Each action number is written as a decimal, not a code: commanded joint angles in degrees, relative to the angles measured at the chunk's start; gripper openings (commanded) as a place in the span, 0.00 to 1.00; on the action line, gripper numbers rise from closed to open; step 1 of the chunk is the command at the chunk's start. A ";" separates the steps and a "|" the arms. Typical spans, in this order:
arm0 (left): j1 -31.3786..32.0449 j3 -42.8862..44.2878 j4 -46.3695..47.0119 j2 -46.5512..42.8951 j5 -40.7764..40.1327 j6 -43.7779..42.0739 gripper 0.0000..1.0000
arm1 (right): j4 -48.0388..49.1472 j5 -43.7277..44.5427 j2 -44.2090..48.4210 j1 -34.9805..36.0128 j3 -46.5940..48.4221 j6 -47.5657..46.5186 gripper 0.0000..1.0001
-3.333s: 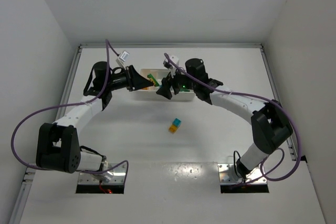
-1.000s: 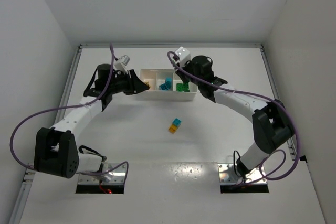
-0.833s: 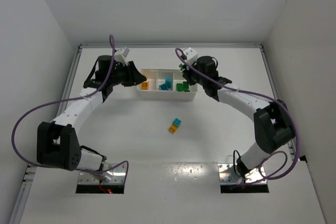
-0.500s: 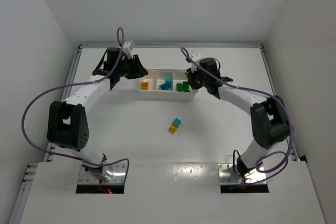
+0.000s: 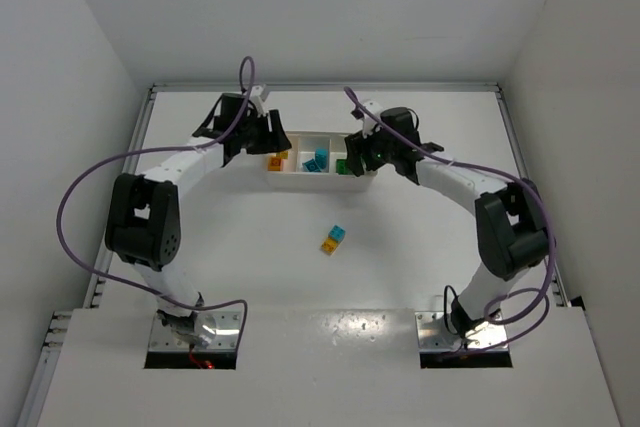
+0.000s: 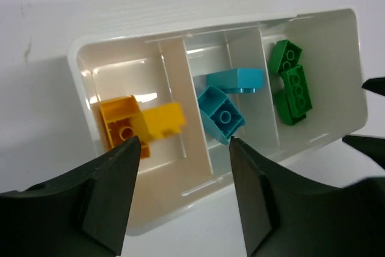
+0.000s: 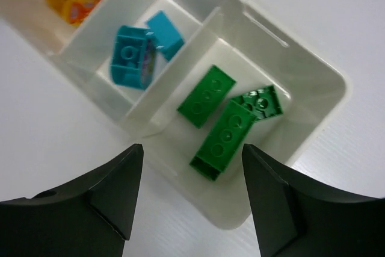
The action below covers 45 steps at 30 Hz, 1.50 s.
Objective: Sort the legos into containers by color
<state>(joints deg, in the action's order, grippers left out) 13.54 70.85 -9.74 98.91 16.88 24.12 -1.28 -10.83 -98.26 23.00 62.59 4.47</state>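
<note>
The white tray (image 5: 312, 180) stands at the back of the table, its three containers side by side. In the left wrist view, the left container holds yellow-orange legos (image 6: 129, 123), the middle one cyan legos (image 6: 221, 116) and the right one green legos (image 6: 293, 88). My left gripper (image 5: 270, 137) hovers open over the tray's left end, nothing between its fingers (image 6: 114, 191). My right gripper (image 5: 353, 152) hangs open over the green legos (image 7: 227, 132), also empty. A cyan lego (image 5: 339, 233) and a yellow-orange lego (image 5: 329, 245) lie together on the table in front of the tray.
The tray's rim (image 6: 75, 64) and thin dividers (image 7: 180, 64) lie just below both sets of fingers. The right gripper's fingertips (image 6: 373, 85) show at the tray's far end in the left wrist view. White walls enclose the table on three sides.
The left gripper has opened wider and the right one still stands open. Both arms have swung toward the back over the tray's ends.
</note>
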 commanded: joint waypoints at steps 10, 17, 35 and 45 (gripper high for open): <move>2.37 -12.48 2.35 -17.95 -3.52 -4.26 0.91 | -24.53 -37.92 10.37 0.63 -1.68 -34.95 0.69; -1.67 -16.09 -0.10 -27.10 -5.89 -6.27 0.91 | -27.48 -31.46 9.84 9.50 -3.79 -32.88 0.70; -4.58 -18.29 -0.72 -31.41 -8.27 -6.98 0.91 | -18.85 -10.09 3.78 15.32 -4.32 -4.65 0.65; -4.58 -18.29 -0.19 -30.36 -7.74 -6.98 0.91 | -17.44 -8.77 -0.17 15.84 -4.84 -5.69 0.64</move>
<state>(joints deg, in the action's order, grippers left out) 9.65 52.62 -11.51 69.21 9.17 17.21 -19.86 -20.73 -97.32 38.41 57.76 -1.50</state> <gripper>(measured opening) 0.913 0.649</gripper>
